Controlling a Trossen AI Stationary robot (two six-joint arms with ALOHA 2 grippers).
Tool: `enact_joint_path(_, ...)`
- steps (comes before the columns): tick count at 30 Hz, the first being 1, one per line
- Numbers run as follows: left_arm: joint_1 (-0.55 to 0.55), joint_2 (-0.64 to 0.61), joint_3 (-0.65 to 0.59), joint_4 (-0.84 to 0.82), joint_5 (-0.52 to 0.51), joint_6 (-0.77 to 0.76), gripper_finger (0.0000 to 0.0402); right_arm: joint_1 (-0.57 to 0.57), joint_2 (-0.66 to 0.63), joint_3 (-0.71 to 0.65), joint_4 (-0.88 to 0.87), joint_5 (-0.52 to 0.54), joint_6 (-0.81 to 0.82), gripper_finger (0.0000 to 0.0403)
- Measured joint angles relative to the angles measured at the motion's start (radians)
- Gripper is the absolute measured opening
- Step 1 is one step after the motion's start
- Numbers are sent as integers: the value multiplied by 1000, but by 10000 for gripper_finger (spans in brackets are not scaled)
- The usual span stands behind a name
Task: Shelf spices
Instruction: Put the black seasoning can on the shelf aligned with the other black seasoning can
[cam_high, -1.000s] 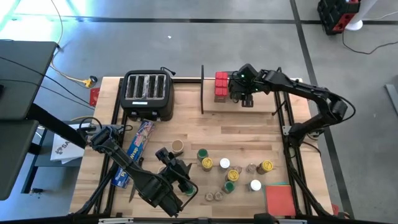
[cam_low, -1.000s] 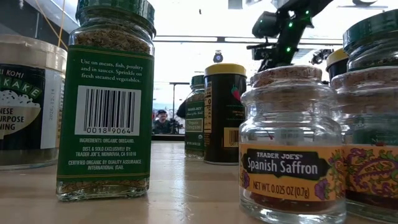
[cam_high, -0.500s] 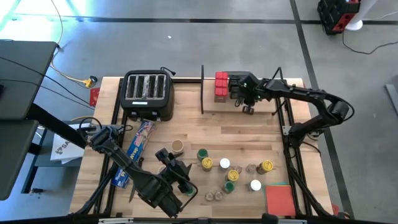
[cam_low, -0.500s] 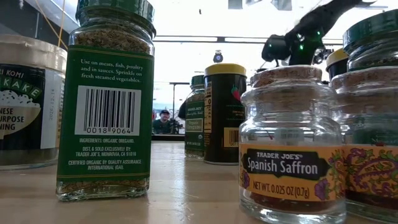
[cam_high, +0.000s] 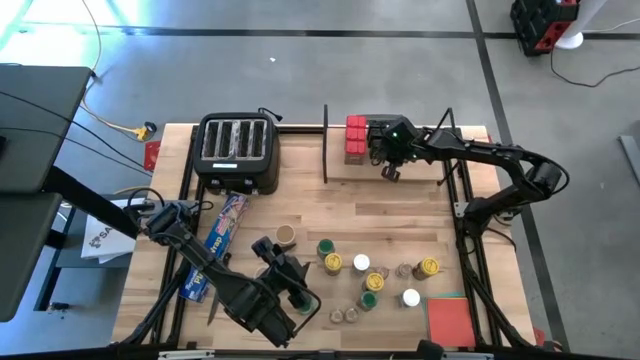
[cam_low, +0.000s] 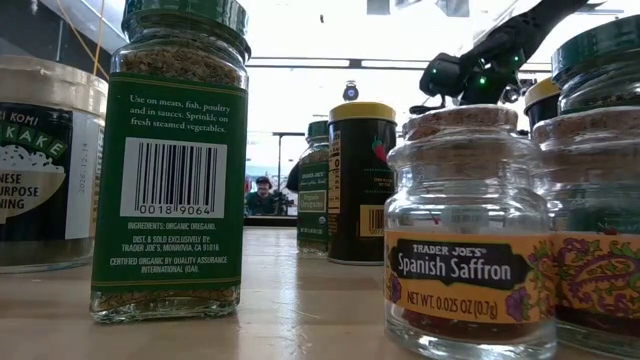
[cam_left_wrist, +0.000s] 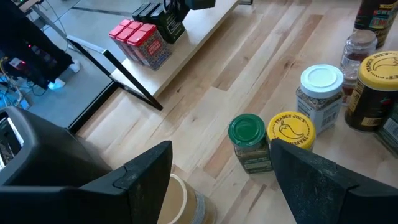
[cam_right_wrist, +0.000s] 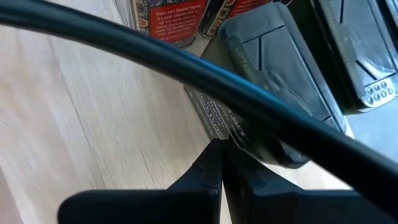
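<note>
The right gripper (cam_high: 391, 172) is hovering clenched and empty over the shelf (cam_high: 425, 168); the glass spices (cam_high: 375, 283) are probably slippery, best grasped mid-body.

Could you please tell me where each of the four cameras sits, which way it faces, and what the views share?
High view: overhead, straight down on the table; both arms show.
Low view: at tabletop height, level across the oregano jar and saffron jar; one arm overhead.
Left wrist view: on the left arm, past the open left gripper toward the red tins on the shelf.
Right wrist view: on the right arm, past the shut right gripper down at the shelf.
Shared: red tins, in the high and left wrist views.
</note>
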Motion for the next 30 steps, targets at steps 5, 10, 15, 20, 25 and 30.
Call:
enact_joint_path(5, 0, 0, 0, 0, 0, 0, 268, 0, 0, 0, 8, -1, 0, 2)
enact_joint_path(10, 0, 0, 0, -1, 0, 0, 268, 0, 0, 0, 45, -6, 8, 2)
enact_joint_path(15, 0, 0, 0, -1, 1, 0, 268, 0, 0, 0, 63, -37, 26, 2)
enact_joint_path(20, 0, 0, 0, -1, 1, 0, 268, 13, 0, 16, 15, -45, 24, 2)
enact_joint_path(25, 0, 0, 0, 1, 1, 0, 268, 16, 5, 16, 47, -50, 24, 2)
enact_joint_path(30, 0, 0, 0, 1, 1, 0, 268, 13, 6, 16, 77, -49, 29, 2)
